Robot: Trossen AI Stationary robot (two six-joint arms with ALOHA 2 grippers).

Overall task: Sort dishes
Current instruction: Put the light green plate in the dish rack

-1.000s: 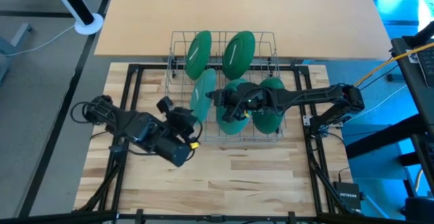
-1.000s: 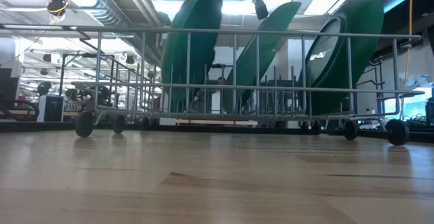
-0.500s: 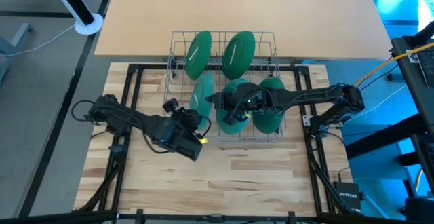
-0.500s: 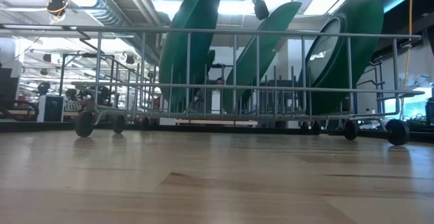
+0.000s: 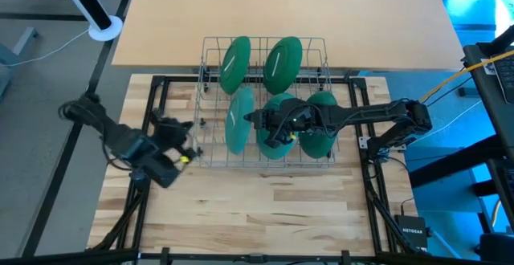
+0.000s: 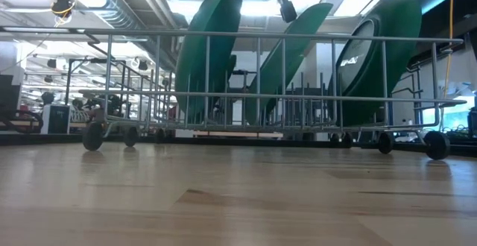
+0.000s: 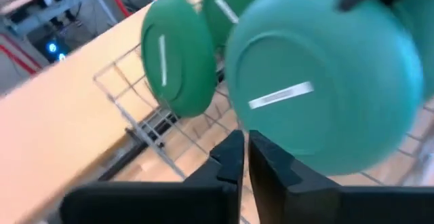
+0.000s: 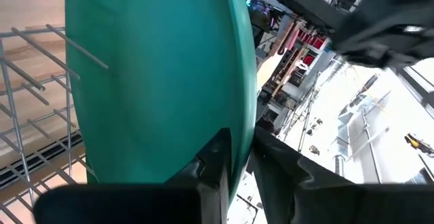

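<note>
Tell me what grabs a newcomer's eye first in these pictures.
Five round matte green plates stand on edge in a silver wire dish rack at the table's middle, two at the back and three in front. The right end effector reaches into the rack, shut on the left front teal plate. The left end effector sits just outside the rack's left side, shut and empty.

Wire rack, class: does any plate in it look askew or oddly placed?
Nothing stands out. Five green plates stand on edge in the wire rack; the right pincer grips the front left plate; the left pincer is shut, empty.
</note>
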